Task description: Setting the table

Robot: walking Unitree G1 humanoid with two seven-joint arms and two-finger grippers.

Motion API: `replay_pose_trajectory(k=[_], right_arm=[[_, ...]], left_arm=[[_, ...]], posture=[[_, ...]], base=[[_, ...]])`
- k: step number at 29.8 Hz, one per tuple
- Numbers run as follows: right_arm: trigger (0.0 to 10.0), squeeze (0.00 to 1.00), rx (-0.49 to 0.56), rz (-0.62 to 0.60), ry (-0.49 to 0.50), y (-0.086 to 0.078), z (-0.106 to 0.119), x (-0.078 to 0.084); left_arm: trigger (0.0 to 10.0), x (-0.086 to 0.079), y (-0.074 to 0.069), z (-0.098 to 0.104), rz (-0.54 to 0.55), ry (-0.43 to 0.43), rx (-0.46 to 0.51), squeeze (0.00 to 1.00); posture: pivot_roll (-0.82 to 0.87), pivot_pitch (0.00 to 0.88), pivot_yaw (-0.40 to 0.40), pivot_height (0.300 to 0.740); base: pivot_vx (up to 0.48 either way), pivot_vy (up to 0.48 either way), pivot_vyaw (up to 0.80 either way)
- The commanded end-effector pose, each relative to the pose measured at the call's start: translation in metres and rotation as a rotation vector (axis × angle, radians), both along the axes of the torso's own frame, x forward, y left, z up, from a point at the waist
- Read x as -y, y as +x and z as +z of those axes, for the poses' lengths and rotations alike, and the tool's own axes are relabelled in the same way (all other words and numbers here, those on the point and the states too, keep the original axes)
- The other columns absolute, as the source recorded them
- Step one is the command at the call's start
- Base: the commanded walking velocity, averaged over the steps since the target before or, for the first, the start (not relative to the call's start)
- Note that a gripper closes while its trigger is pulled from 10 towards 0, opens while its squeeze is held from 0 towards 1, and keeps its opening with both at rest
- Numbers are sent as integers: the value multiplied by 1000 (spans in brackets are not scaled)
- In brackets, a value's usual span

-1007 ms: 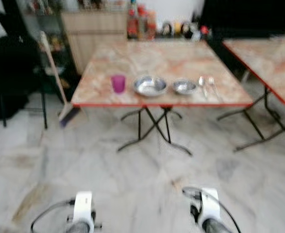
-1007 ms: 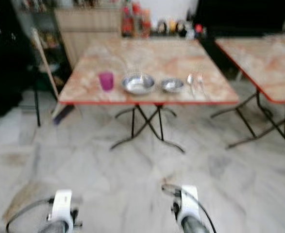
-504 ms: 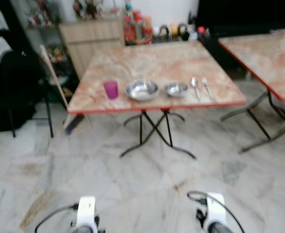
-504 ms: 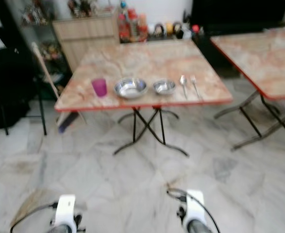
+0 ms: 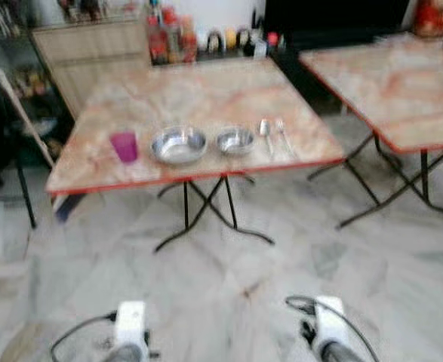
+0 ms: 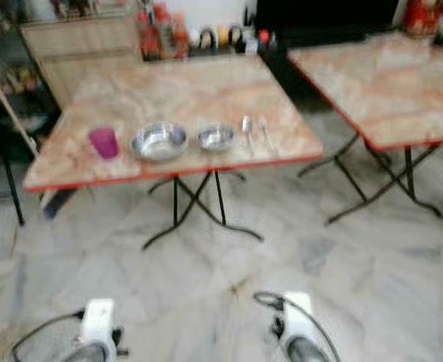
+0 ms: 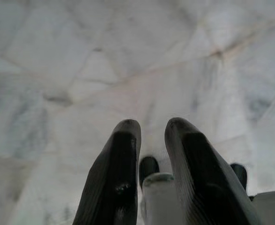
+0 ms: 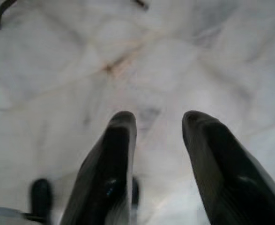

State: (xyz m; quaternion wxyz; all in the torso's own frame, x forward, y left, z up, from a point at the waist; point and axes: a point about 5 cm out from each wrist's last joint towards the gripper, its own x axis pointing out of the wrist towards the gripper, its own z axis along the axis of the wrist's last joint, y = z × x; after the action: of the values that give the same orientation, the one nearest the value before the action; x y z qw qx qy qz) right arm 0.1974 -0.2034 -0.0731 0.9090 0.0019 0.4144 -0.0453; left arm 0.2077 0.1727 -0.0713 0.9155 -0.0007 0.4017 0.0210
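Left claw point(image 7: 149, 140) hangs low over the marble floor point(image 5: 229, 279) with only a narrow gap between its black fingers, holding nothing; right claw point(image 8: 158, 136) hangs beside it, spread wider, also holding nothing. Both are well short of the near counter point(image 5: 198, 94), which stands ahead and a touch to the robot's left, so I'd say a walk forward comes before any reaching. Along the counter's front edge runs one row, its long axis lying across the robot's line of sight: pink cup point(image 5: 124, 145) at the left end, then large steel bowl point(image 5: 179, 145), small steel bowl point(image 5: 235, 140), then spoon point(image 5: 266, 133) and fork point(image 5: 282, 134) side by side, handles pointing toward the robot. The cup lies toward the left arm, the cutlery toward the right. Count: one cup, two bowls, one spoon, one fork. A second counter point(image 5: 387, 83) stands to the right of the first; bottles point(image 5: 164, 38) crowd behind the first one's far edge, too blurred to count
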Motion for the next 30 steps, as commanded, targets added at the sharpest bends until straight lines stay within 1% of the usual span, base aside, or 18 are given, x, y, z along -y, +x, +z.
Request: replay_pose_trajectory(k=[1, 3, 9, 17, 30], right_arm=[[10000, 0, 29, 37, 38, 9, 3, -19], [10000, 0, 30, 32, 43, 9, 2, -19], [10000, 0, 31, 15, 58, 9, 2, -19], [10000, 0, 31, 29, 49, 10, 3, -20], [10000, 0, 21, 36, 54, 7, 1, -25]], left_arm=[[10000, -17, -7, -2, 27, 37, -28, 0], [10000, -17, -7, -3, 25, 37, -29, 0], [10000, -16, -7, -3, 20, 39, -30, 0], [10000, -16, -7, -2, 4, 44, -31, 0], [10000, -21, -10, -3, -12, 59, -40, 0]], posture=[[24, 0, 15, 740], [21, 0, 15, 740], [20, 0, 16, 740], [17, 0, 19, 740], [12, 0, 33, 740]], base=[[285, 0, 675], [285, 0, 609], [285, 0, 0], [284, 0, 0], [283, 0, 0]])
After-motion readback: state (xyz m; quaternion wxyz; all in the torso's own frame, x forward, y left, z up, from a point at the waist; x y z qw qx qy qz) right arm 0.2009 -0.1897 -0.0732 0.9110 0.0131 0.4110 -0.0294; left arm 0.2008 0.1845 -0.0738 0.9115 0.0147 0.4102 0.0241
